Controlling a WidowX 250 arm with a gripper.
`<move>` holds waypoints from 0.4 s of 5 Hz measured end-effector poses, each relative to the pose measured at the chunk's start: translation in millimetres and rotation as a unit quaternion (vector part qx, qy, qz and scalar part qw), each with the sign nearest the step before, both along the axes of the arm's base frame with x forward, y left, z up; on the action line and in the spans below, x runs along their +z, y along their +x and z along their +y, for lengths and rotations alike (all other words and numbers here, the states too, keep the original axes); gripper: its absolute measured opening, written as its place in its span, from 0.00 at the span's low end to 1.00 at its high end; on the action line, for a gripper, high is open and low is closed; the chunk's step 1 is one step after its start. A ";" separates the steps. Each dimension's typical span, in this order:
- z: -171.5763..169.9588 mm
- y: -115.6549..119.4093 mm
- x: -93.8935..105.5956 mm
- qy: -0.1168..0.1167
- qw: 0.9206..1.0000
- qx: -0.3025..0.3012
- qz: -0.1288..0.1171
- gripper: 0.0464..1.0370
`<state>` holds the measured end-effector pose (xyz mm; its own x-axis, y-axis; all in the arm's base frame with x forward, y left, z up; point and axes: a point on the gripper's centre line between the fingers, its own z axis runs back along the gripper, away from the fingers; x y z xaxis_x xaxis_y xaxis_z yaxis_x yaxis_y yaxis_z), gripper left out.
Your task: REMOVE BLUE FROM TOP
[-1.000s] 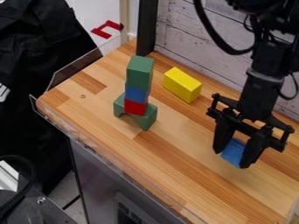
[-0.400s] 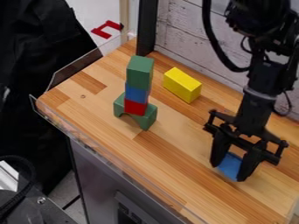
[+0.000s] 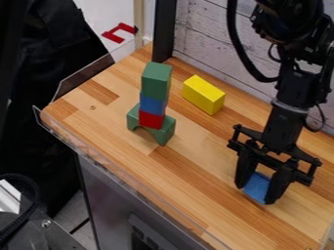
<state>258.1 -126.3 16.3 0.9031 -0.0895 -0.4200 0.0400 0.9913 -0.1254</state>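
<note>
With 12 o'clock at the top of the view, the blue block [image 3: 257, 187] is seen between 4 and 5 o'clock, grasped on both sides by the jaws of the gripper [image 3: 257, 195], low over the desk [image 3: 196, 166]. Whether the wood is touched cannot be told. The lift-off appears done, leaving the set-down: the block should be lowered squarely until supported, then released evenly and the jaws raised straight, so it is not tipped.

Near 11 o'clock, a second blue block [image 3: 153, 105] is stacked beneath a green block [image 3: 156, 81], above a red block [image 3: 151, 119]. Near 1 o'clock lies the yellow block [image 3: 203, 94]. From the gripper, the widest working room is offered toward 10 o'clock, short of the stack; the desk's edges at 4 and 7 o'clock should be avoided.
</note>
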 end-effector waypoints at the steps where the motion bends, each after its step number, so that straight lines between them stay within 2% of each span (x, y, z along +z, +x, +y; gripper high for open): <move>1: 1.3 -2.5 2.4 0.008 1.000 0.006 0.011 0.87; 2: 2.0 1.1 29.4 0.003 0.999 0.021 -0.030 0.97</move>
<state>259.2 -124.3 45.7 0.9292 -0.0488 -0.3662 0.0054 0.9929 -0.1187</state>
